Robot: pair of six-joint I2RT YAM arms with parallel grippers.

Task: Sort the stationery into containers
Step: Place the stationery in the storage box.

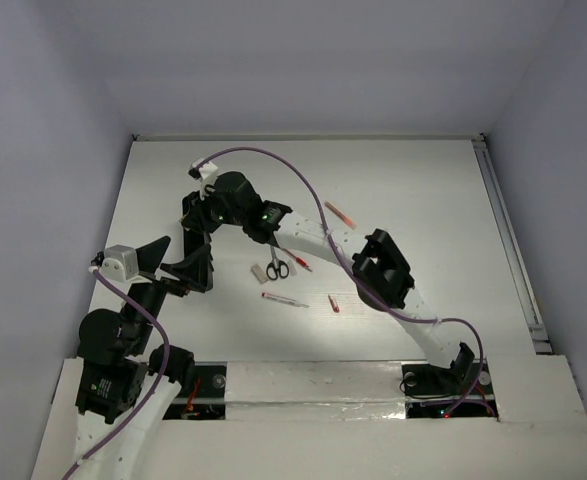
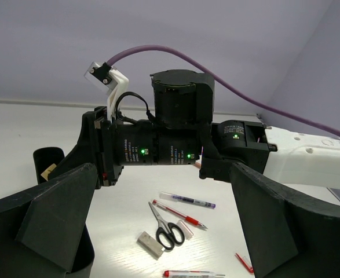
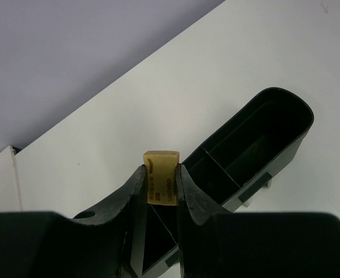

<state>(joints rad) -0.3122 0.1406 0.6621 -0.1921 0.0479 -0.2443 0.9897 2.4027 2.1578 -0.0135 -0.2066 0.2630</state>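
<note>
White table (image 3: 227,69) — tan eraser (image 3: 161,165) over black box (image 3: 256,145), probably light and rubbery, clamped flat-sided in right pincer (image 3: 160,172); left pincer (image 2: 163,174) apart.

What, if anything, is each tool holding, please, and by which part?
The right tool grips a tan eraser by its opposite sides; the left tool is open and empty.

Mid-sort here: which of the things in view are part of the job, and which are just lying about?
Job:
- tan eraser, gripped in the right hand over the black box
- scissors
- white eraser
- pens
- small red piece

Lying about:
- purple cable
- metal rail along the right edge
</note>
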